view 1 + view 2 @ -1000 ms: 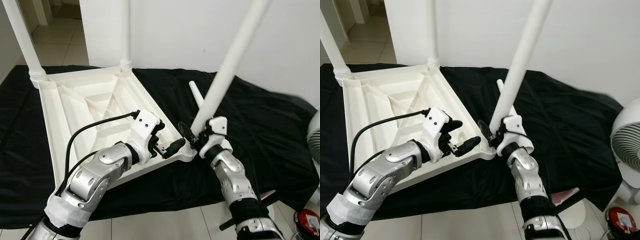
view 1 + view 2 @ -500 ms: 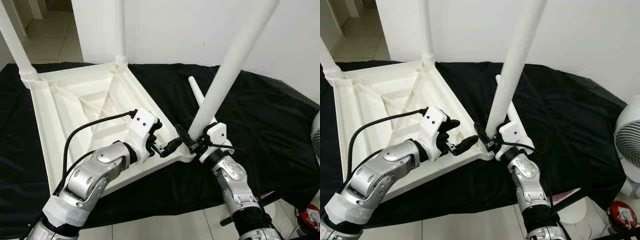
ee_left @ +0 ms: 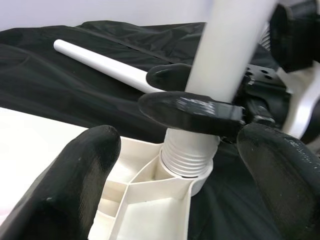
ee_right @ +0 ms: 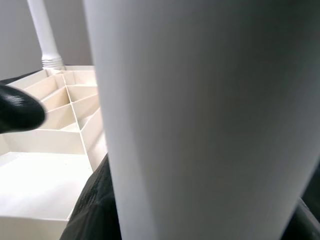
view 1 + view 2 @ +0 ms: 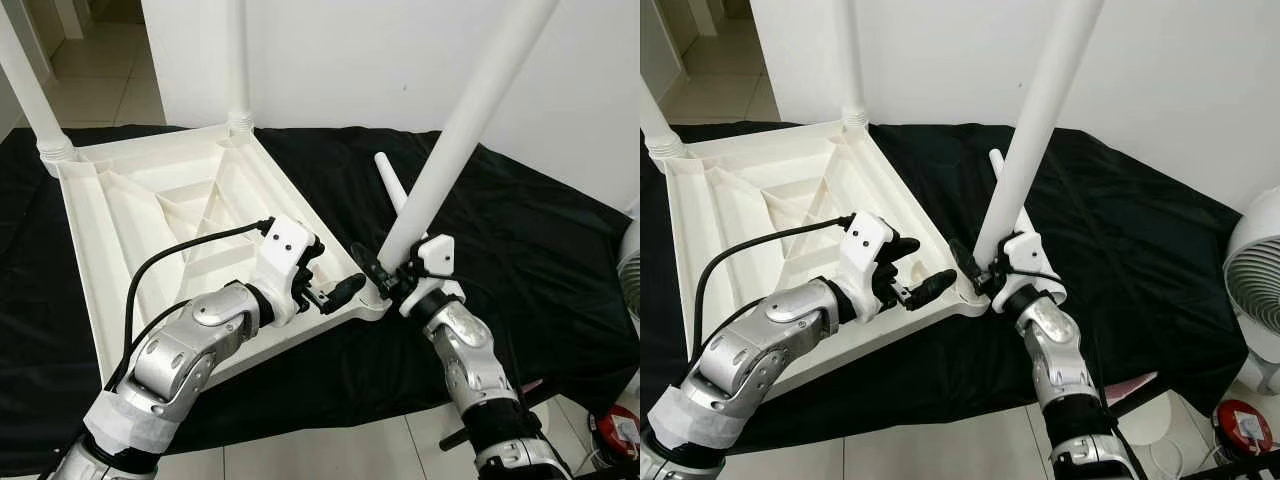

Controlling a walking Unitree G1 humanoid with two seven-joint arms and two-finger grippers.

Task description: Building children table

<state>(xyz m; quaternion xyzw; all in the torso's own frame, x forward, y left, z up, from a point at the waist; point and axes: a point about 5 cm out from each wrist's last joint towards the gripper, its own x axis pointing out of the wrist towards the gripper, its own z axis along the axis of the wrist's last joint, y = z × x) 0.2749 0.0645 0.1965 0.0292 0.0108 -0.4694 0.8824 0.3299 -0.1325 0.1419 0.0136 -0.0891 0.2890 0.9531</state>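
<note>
Tabletop [image 5: 150, 210] lies upside-down — my right gripper [image 5: 385, 280] clamps the tilted leg [image 5: 450, 150] at its corner socket; left gripper [image 5: 335, 293] just beside, fingers spread

The left gripper's [image 3: 180, 170] two blunt black fingers [image 3: 75, 180] stand apart on either side of a ribbed white threaded socket [image 3: 189, 155] at the corner of the white plastic tabletop [image 3: 145, 210]. A thick white leg tube [image 3: 232, 45] rises from it, clasped by the right gripper [image 3: 192, 92]. A loose white tube [image 3: 100, 62] lies on black cloth [image 3: 75, 95].
</note>
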